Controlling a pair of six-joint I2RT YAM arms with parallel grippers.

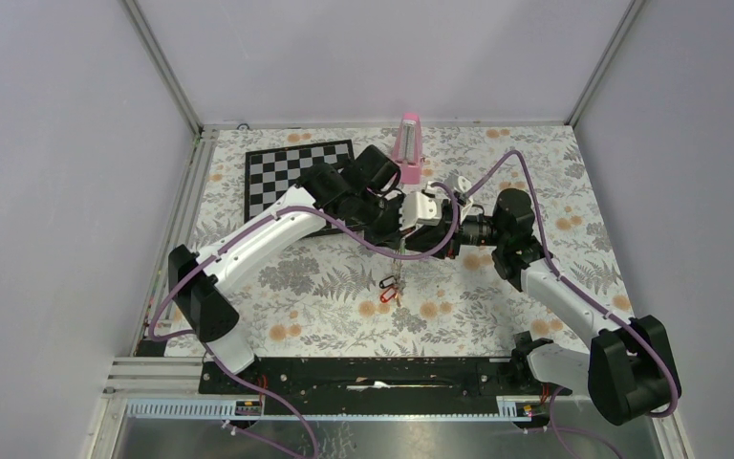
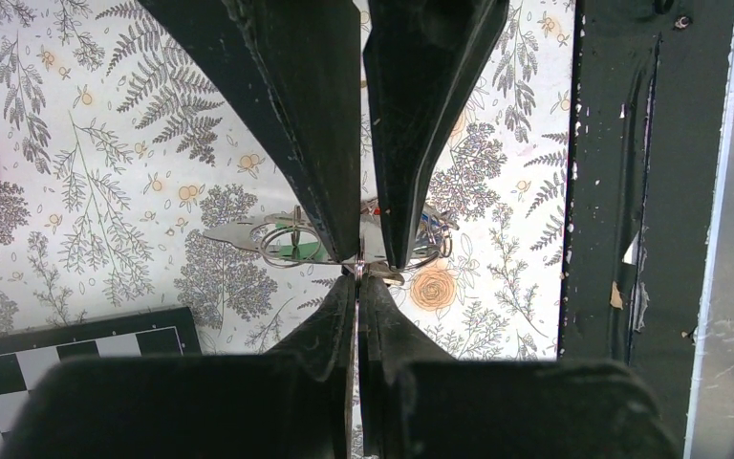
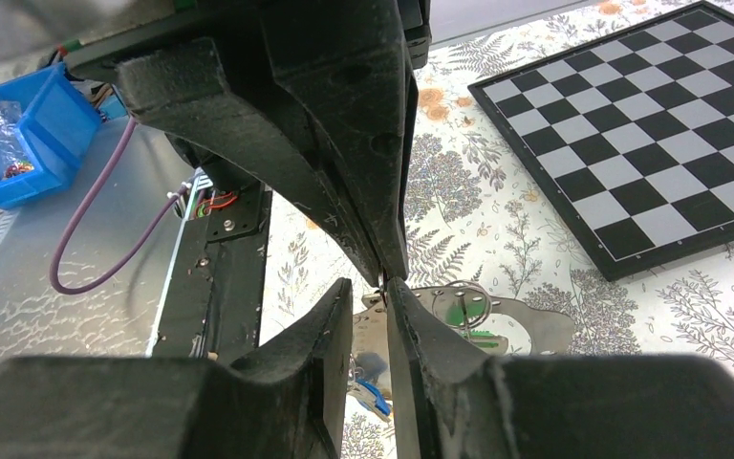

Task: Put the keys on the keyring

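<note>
Two black grippers meet tip to tip above the middle of the floral table. We see the left gripper with its jaws pressed fully together, pinching the thin wire of the keyring, which loops out to either side of the tips; a green-tagged key shows through the loop. The right gripper faces it, jaws a little apart and straddling the same spot. The right jaws do not grip anything. Below the tips, from the keyring, hang two more keys, one red-tagged and one black-tagged. A chessboard sits far left.
</note>
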